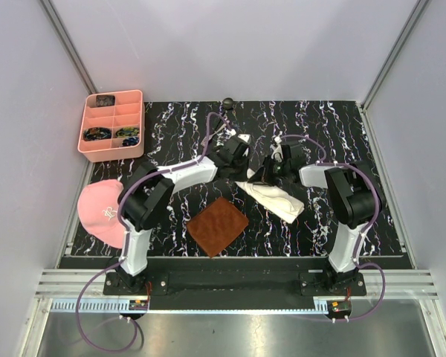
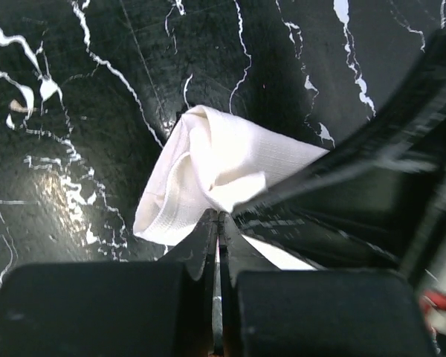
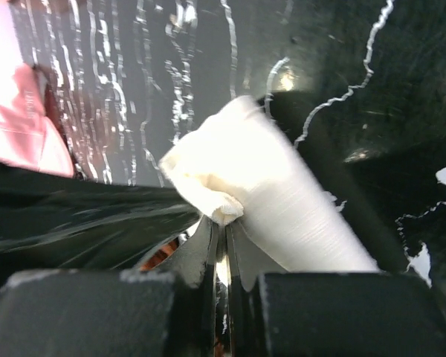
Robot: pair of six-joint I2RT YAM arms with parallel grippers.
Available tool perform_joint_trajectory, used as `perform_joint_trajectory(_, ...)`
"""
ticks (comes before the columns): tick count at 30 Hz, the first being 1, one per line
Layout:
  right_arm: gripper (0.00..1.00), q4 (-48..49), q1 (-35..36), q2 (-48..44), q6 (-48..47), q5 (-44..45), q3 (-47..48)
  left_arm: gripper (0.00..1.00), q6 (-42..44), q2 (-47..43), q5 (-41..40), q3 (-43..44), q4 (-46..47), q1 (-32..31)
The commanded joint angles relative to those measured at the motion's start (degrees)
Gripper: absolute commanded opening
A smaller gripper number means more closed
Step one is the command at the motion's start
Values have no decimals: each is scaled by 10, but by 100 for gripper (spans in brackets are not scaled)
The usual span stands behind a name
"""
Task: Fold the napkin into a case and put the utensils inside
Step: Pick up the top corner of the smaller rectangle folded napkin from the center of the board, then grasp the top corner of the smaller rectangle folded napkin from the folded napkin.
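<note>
One cream-white napkin (image 1: 276, 198) is seen on the black marbled table (image 1: 357, 126), bunched into a long rumpled band that runs from the far side between the two arms down toward the near right. Two tools are counted, and both are on it. The left tool (image 2: 217, 220) is closed down narrow, its jaws pressed together with a fold of the cloth caught between them. In the left wrist view the napkin is puffed up in a loose twist just beyond the fingertips. The right tool (image 3: 224, 227) is likewise pinched tight, on a crumpled corner of the napkin, and the rest of the cloth is seen sloping away to the right of its fingers as a smooth roll. From above, the two tools are found close together near the middle of the table, the left one at the far end of the band and the right one just to its right. The free end of the napkin is laid out on the table nearer than both. Elsewhere, one brown mat (image 1: 218, 225) is set toward the near edge, left of the band and apart from it. One pink tray (image 1: 110, 154) with several compartments is placed at the far left corner, and one pink cap (image 1: 100, 208) is lying at the left edge.
</note>
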Motion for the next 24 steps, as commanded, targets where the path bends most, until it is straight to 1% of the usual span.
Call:
perform_joint_trajectory(1, 0, 21, 10, 25, 3, 9, 3, 0, -25, -63, 21, -31, 93, -1)
perform_joint_trajectory(5, 0, 33, 12, 43, 5, -9, 10, 0, -44, -61, 51, -31, 99, -1)
perform_joint_trajectory(7, 0, 17, 19, 51, -7, -19, 33, 0, -51, -56, 56, -34, 101, 0)
perform_joint_trajectory(10, 2, -30, 27, 47, -36, -8, 58, 0, -67, -49, 42, -37, 89, 2)
perform_joint_trajectory(14, 20, -48, 20, -18, -53, 12, 28, 0, -77, -50, 34, -38, 74, 11)
perform_joint_trajectory(15, 30, -52, 20, -25, -57, 12, 27, 0, -76, -50, 34, -41, 74, 12)
perform_joint_trajectory(21, 38, -80, 14, -60, -72, 19, 26, 0, -68, -55, 33, -48, 67, 17)
perform_joint_trajectory(24, 38, -86, 6, -52, -77, 11, 33, 0, -68, -60, 34, -53, 72, 18)
